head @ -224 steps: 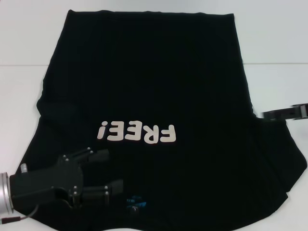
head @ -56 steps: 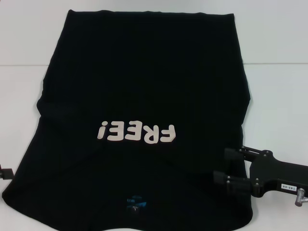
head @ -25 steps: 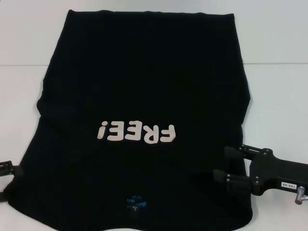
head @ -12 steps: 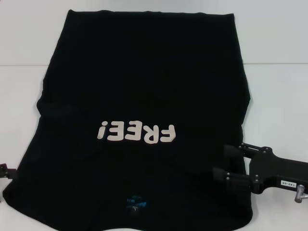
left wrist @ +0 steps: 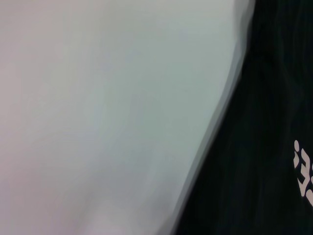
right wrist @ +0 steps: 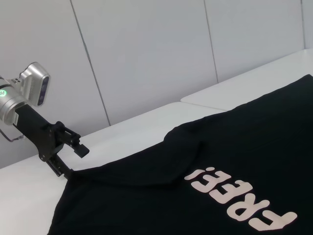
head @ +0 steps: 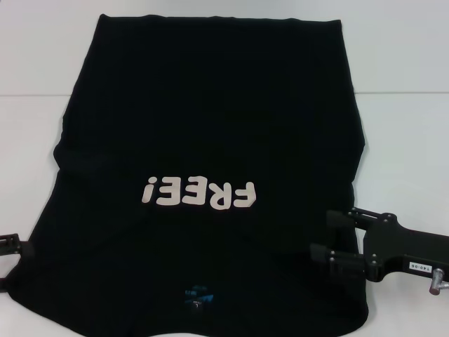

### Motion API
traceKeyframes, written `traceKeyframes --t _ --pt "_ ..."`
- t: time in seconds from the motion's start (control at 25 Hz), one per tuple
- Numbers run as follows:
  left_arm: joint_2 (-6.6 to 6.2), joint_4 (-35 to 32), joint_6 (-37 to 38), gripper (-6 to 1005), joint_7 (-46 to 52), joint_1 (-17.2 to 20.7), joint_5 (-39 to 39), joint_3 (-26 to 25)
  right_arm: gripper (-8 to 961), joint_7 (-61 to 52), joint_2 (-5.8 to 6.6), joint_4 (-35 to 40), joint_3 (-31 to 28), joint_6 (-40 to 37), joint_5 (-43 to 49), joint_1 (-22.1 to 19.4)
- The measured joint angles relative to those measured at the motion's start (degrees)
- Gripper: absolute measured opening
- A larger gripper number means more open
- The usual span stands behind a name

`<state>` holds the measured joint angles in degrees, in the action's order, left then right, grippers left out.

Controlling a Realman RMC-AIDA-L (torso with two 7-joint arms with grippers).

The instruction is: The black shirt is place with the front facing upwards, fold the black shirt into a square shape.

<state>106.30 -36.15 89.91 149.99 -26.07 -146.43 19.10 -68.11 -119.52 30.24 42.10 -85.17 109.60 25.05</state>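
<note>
The black shirt [head: 210,119] lies flat on the white table [head: 407,133], collar toward me, with the pale letters "FREE!" [head: 200,193] face up and a small blue neck label [head: 196,293]. Only the right sleeve is folded in. My right gripper [head: 325,235] is open at the shirt's near right edge, its fingers over the fabric. My left gripper [head: 12,260] is at the shirt's near left corner, mostly cut off. The right wrist view shows the left gripper [right wrist: 72,157] open beside that corner of the shirt [right wrist: 220,161]. The left wrist view shows the shirt's edge [left wrist: 254,147].
White table surface [left wrist: 98,107] lies on both sides of the shirt. A seam crosses the table behind the shirt's middle [head: 400,93]. A pale panelled wall [right wrist: 146,58] stands beyond the table.
Earlier my left gripper was over the shirt's near left part; it has withdrawn to the left corner. The right sleeve is now folded in. In the last second both grippers barely shift.
</note>
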Motion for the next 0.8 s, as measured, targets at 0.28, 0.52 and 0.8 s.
traceKeyframes --t 0.28,0.52,0.8 --pt "0.06 0.03 -0.24 952 0.48 -0.21 -0.49 0.76 827 0.0 0.0 0.0 0.0 -0.01 0.0 0.0" --pt "0.19 0.03 -0.35 951 0.53 -0.54 -0.69 1.26 826 0.0 0.0 0.0 0.0 0.0 0.0 0.09" --pt "0.4 0.03 -0.33 952 0.56 -1.18 -0.7 2.02 826 0.0 0.0 0.0 0.0 0.0 0.0 0.18"
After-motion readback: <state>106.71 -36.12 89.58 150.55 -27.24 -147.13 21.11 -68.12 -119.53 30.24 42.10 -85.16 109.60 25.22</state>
